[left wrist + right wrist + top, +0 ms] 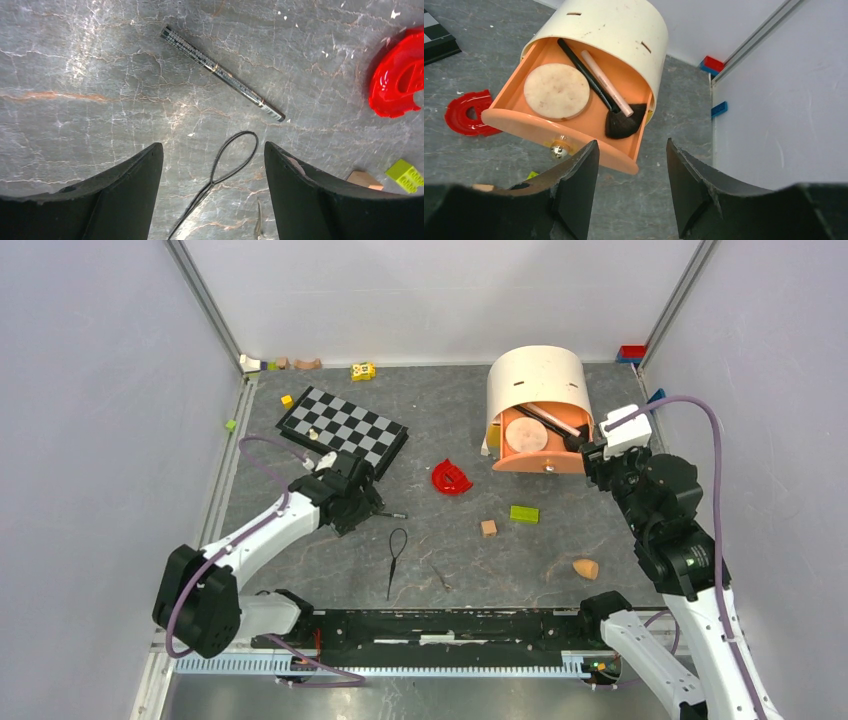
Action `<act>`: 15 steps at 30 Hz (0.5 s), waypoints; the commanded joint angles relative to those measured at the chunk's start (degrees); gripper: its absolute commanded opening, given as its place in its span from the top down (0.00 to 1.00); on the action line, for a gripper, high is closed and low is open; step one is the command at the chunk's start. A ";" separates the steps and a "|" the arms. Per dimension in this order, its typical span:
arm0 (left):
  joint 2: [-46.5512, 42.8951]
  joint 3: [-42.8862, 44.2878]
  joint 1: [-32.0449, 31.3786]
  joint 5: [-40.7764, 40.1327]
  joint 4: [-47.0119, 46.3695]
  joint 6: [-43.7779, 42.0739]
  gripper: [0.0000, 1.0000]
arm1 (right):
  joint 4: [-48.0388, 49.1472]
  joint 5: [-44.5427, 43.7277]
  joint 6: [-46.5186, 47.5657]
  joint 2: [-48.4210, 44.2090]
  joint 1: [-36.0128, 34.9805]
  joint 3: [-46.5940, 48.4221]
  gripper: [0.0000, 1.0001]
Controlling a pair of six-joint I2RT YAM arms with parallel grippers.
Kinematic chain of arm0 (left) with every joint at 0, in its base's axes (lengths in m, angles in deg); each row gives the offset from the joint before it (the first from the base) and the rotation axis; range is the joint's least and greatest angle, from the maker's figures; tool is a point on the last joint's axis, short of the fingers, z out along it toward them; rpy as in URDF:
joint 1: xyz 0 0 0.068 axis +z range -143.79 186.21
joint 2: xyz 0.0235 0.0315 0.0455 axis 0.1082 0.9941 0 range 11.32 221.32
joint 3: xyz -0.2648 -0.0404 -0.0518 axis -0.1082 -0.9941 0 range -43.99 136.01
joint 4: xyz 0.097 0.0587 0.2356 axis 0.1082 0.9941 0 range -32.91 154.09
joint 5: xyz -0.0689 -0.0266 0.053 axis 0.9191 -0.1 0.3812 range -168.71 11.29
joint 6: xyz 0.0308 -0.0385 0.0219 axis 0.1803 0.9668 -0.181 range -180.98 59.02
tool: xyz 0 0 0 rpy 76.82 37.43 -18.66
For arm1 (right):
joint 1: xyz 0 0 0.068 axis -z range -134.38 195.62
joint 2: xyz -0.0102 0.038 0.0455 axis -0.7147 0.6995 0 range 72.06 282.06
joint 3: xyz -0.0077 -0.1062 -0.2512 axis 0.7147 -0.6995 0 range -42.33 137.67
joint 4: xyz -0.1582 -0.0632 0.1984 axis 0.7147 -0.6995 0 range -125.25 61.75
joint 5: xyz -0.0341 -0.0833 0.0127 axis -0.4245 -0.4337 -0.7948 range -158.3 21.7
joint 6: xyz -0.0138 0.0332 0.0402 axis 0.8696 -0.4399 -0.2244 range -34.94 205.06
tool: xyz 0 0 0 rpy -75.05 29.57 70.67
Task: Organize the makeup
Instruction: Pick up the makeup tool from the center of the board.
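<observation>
A thin black-gold tube [222, 75] lies on the table just ahead of my left gripper [213, 150], which is open and holds nothing. A black looped wire tool [235, 157] lies between its fingers, below them. From above, the left gripper [362, 502] hovers by the chessboard's near corner. The cream cabinet's peach drawer [624, 162] stands pulled out. In it lie a round cream powder puff [556, 91], a black-handled brush [621, 122] and a pink stick [606, 82]. My right gripper [631, 147] is open and empty at the drawer's right front corner. An orange teardrop sponge [585, 568] lies front right.
A chessboard [342, 428] lies back left. A red curved piece [451, 477], a green block [524, 513] and a wooden block [488, 528] sit mid-table. Small toys line the back wall. The right wall stands close beside the right arm.
</observation>
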 commanded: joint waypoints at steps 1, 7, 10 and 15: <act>2.49 0.52 0.39 -1.94 -2.70 7.39 0.20 | 1.79 -2.11 -7.90 -1.39 0.14 -2.27 0.41; 6.70 1.05 0.40 -2.42 -3.61 14.05 0.22 | -1.27 -2.52 -12.54 -2.41 0.14 -2.50 0.40; 9.10 1.13 0.40 -2.77 -4.56 17.43 0.24 | -2.16 -2.04 -13.73 -3.63 0.14 -3.69 0.40; 13.24 1.98 0.36 -3.17 -6.27 21.36 0.26 | -2.59 -0.66 -14.06 -5.44 0.14 -5.95 0.39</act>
